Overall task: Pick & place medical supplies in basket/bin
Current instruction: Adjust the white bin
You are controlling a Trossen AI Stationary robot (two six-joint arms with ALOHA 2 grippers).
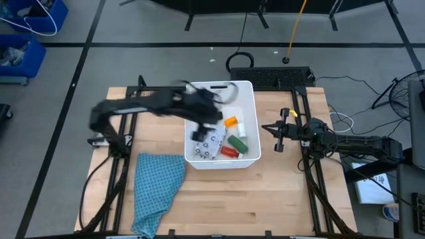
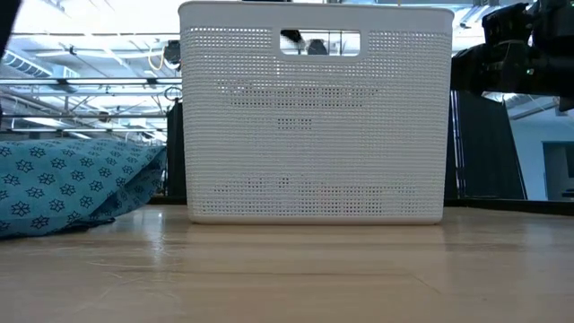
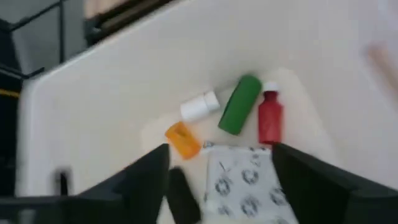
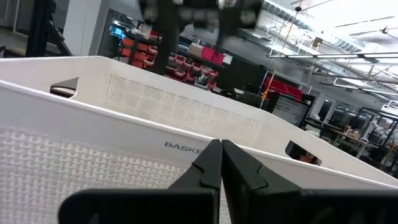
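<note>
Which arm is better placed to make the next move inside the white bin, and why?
Left. The left gripper hangs open directly over the items inside the bin, above the white packet. The right gripper sits shut outside the bin's wall, beside it.

A grey floor (image 1: 166, 26) crossed by black lines surrounds the wooden table (image 1: 265, 199). Blue bins (image 1: 26, 33) sit at the upper left, a fan (image 1: 405, 93) at the right edge. Beyond the table, ceiling trusses (image 2: 81, 85) and bright lights (image 4: 348, 22) show, with red shelves (image 4: 186, 53) behind.
</note>
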